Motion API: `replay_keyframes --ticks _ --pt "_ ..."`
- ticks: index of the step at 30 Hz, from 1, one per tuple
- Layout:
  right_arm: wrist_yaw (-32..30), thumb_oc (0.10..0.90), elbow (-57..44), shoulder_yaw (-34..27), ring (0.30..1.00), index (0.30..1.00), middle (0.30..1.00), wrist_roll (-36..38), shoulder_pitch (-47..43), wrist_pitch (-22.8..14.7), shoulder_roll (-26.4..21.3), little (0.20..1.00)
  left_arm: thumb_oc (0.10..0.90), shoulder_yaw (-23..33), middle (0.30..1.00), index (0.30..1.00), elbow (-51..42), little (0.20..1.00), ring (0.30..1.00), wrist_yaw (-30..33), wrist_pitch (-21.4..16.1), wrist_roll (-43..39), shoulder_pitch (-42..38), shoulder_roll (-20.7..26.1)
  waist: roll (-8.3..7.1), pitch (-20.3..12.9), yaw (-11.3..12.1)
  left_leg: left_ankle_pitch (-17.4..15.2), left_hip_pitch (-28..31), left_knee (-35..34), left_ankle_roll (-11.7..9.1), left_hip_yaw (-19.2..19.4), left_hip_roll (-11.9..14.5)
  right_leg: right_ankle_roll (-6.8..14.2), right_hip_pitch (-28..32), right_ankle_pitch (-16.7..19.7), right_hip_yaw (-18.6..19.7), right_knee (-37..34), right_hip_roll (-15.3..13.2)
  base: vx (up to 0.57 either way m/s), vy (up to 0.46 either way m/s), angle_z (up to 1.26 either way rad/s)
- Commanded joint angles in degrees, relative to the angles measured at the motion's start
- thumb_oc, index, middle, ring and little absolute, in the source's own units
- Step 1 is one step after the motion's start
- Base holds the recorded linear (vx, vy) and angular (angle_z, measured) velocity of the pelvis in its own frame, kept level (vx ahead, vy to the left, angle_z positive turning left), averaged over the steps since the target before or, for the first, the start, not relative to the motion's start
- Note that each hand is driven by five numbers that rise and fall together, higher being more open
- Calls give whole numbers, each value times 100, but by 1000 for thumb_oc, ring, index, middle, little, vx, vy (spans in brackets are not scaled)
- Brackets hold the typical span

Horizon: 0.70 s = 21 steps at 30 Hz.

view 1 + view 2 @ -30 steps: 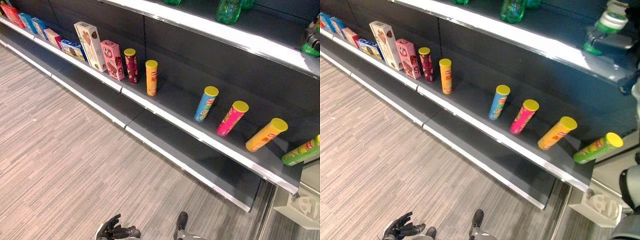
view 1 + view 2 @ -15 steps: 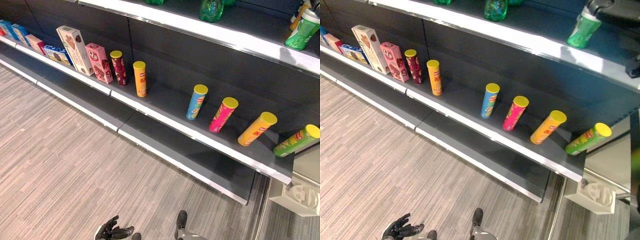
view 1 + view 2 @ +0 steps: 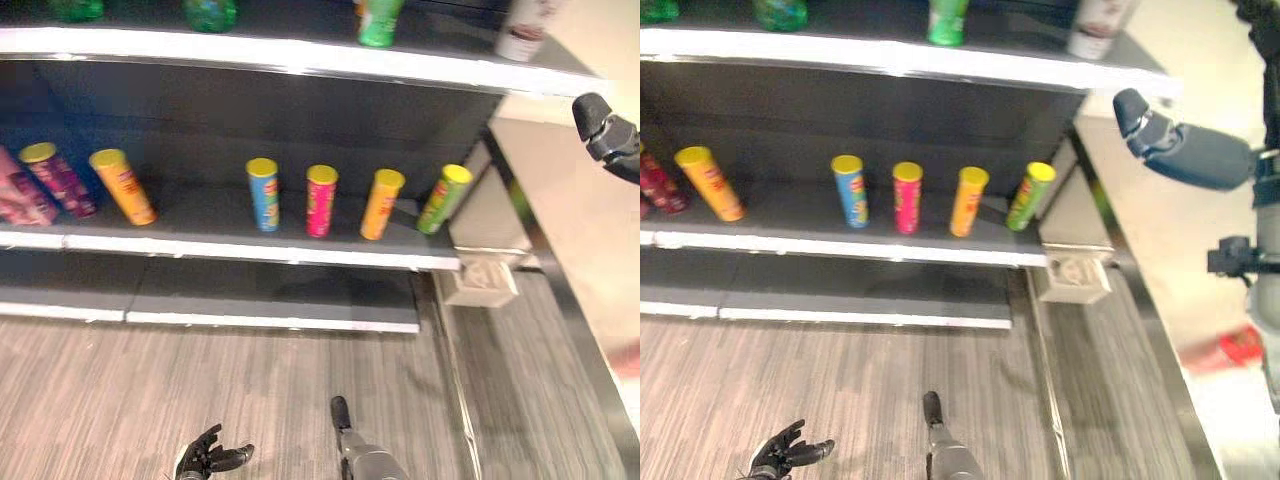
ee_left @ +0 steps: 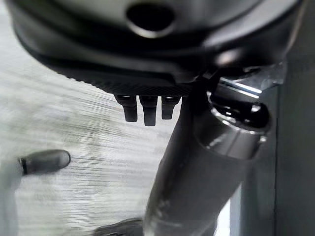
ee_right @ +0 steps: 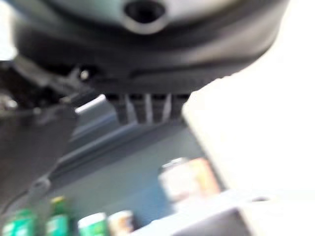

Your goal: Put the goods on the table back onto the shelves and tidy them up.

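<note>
Blue [image 3: 263, 195], pink [image 3: 320, 200], orange [image 3: 381, 203] and green [image 3: 443, 197] canisters stand in a row at the right end of the middle shelf [image 3: 250, 245]. Another orange canister [image 3: 122, 186] and a maroon one [image 3: 58, 180] stand further left. On the upper shelf [image 3: 300, 55] are green bottles [image 3: 378, 22] and a white-brown container [image 3: 525, 25]. My right hand [image 3: 1180, 150] hangs in the air right of the shelf end, over the beige table [image 3: 1160, 250]; its fingers [image 5: 142, 110] are straight and hold nothing. My left hand [image 3: 210, 458] is low over the floor, open and empty.
A red item [image 3: 1240, 348] lies on the table near its right side. A white box [image 3: 480, 285] sits on the floor at the shelf's right end. A low bottom shelf [image 3: 270, 295] runs under the canisters. Striped grey floor [image 3: 150, 390] lies in front.
The camera has swung right, bringing the shelf end and table into view. My right hand, earlier at a green bottle on the upper shelf, is now away from the shelf.
</note>
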Motion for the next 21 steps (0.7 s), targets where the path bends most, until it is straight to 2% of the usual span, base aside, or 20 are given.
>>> replay_keyframes --ticks 1,2,6,8,10,11,12,15,20,21 --pt "-354 800 224 -736 900 900 900 326 -1166 -360 -501 900 800 -132 900 900 -126 900 900 -55 -309 274 -148 233 225 53 242 11 -182 -282 -88 -484 503 347 410 37 -225 743 -158 -107 35 -85" --pt "-409 800 276 -704 900 900 900 405 -1294 -391 -623 900 800 -201 900 900 -221 900 900 -80 -288 289 -184 286 349 32 320 -12 -171 -282 -80 -206 617 203 508 -192 -867 680 -463 -111 -3 -94" --pt "-490 800 552 -563 900 900 900 542 -1640 -416 -924 900 800 -161 900 900 -244 900 900 -58 -255 250 -298 332 387 -118 485 93 -335 -250 -99 438 783 136 891 -366 -1758 984 -1012 -146 -57 -98" --pt "-475 800 593 -549 900 900 900 561 -1636 -377 -928 900 800 -144 900 900 -267 900 900 -60 -237 231 -289 343 330 -200 558 122 -397 -246 -122 628 808 180 1042 -226 -1950 1109 -1198 -64 -107 -107" --pt "-514 800 701 -819 900 900 900 637 -1387 -324 -895 900 800 -160 900 900 -250 900 900 -87 -213 247 -332 302 200 -353 579 68 -417 -259 -161 630 746 234 1231 -211 -1908 723 -1138 77 -208 -112" --pt "-555 800 933 -1193 900 900 900 917 -1127 -393 -1038 900 800 -167 900 900 -84 900 900 -111 -209 272 -367 265 95 -541 536 87 -429 -267 -287 654 820 280 1480 -251 -1865 53 -867 136 -344 -64" --pt "-447 800 1116 -1382 900 900 900 1144 -879 -399 -1144 900 800 -168 900 900 -59 900 900 -125 -210 274 -383 251 64 -580 480 131 -391 -275 -368 645 914 247 1579 -287 -1842 -83 -747 104 -307 -16" --pt "-304 800 1306 -1555 900 900 900 1412 -618 -432 -1195 900 800 -219 900 900 -39 900 900 -130 -206 262 -402 235 32 -583 443 202 -388 -282 -429 610 990 166 1575 -344 -1815 -38 -671 18 -105 -19" --pt "549 800 1741 -1538 900 900 900 2442 -38 -389 -1007 900 800 -242 900 900 39 900 900 -298 -190 282 -386 176 50 -598 291 252 -285 -282 -554 661 1150 75 1694 -491 -1813 -117 -498 16 -91 -3" --pt "558 800 1752 -1543 900 900 900 2453 -37 -395 -1012 900 800 -242 900 900 39 900 900 -299 -191 282 -389 177 42 -602 295 279 -303 -282 -554 666 1146 65 1677 -472 -1809 -123 -502 10 -60 -13"
